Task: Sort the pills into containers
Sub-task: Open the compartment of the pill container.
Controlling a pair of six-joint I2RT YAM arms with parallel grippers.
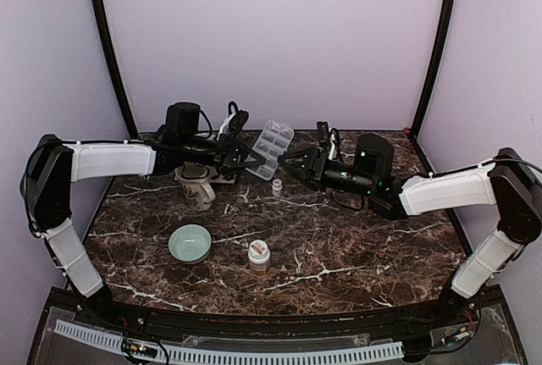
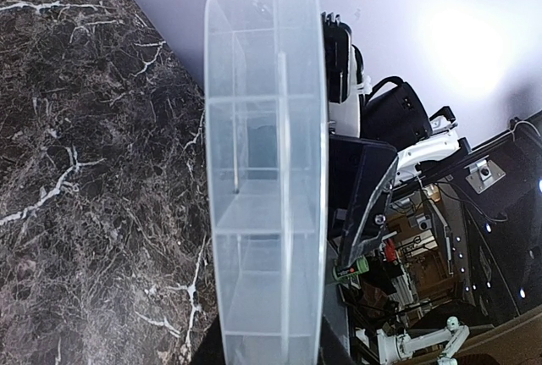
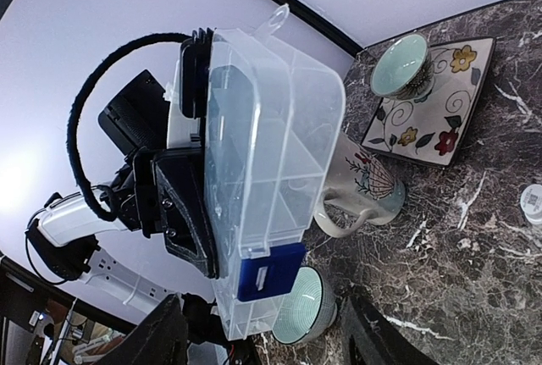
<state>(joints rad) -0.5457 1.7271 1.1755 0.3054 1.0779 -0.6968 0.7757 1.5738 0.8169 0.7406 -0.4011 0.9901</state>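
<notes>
The clear compartment box (image 1: 273,146) is held up above the back of the table, tilted. My left gripper (image 1: 246,162) is shut on its left side. In the left wrist view the box (image 2: 264,170) fills the middle and its compartments look empty; my left gripper (image 2: 267,350) clamps its lower end. My right gripper (image 1: 290,162) is open, just right of the box and apart from it. In the right wrist view the box (image 3: 271,153) stands on edge with a blue latch (image 3: 271,272) between my open right gripper's (image 3: 267,323) fingers. No loose pills show.
A patterned mug (image 1: 196,187) stands under the left gripper. A pale green bowl (image 1: 190,242) and a white-capped pill bottle (image 1: 259,257) are nearer the front. A small white-capped vial (image 1: 277,186) stands below the box. A floral tile (image 3: 432,102) bears another green bowl (image 3: 402,64).
</notes>
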